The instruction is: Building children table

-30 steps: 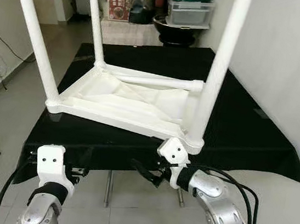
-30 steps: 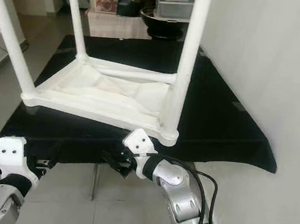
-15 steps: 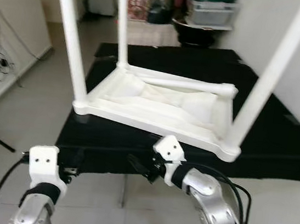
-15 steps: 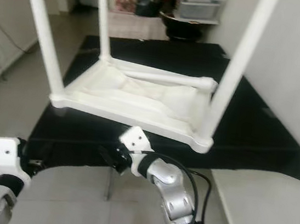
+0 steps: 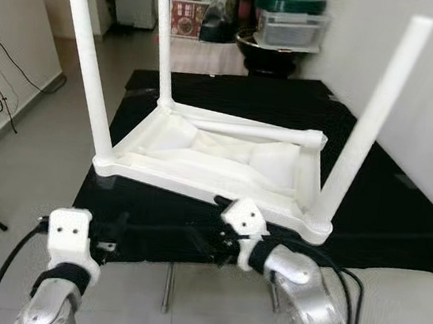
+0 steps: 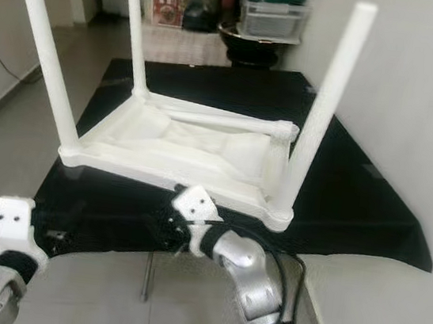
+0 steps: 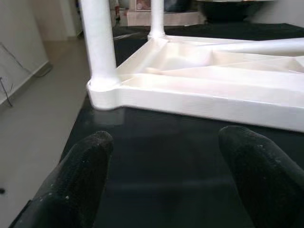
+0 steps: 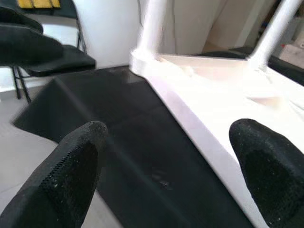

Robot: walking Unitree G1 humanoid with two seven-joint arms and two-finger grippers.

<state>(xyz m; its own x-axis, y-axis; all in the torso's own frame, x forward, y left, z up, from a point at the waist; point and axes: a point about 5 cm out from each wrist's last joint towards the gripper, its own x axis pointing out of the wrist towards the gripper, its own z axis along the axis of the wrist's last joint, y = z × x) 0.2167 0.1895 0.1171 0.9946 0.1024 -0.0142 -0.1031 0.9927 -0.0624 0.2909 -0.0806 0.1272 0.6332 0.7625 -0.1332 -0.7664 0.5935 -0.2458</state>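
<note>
Facing upturned table [image 5: 225, 159]; both grippers [image 7: 161, 185] [image 8: 166, 166] are gaping wide, empty.
Rigid, light, slick plastic: likely gripping best at near rim [image 5: 197, 187].

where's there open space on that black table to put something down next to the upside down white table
Bare black cloth lies right of the white table, toward the wall, and behind it at the far edge. A narrower strip runs along the near edge, where both open grippers hover. The middle is taken.
</note>
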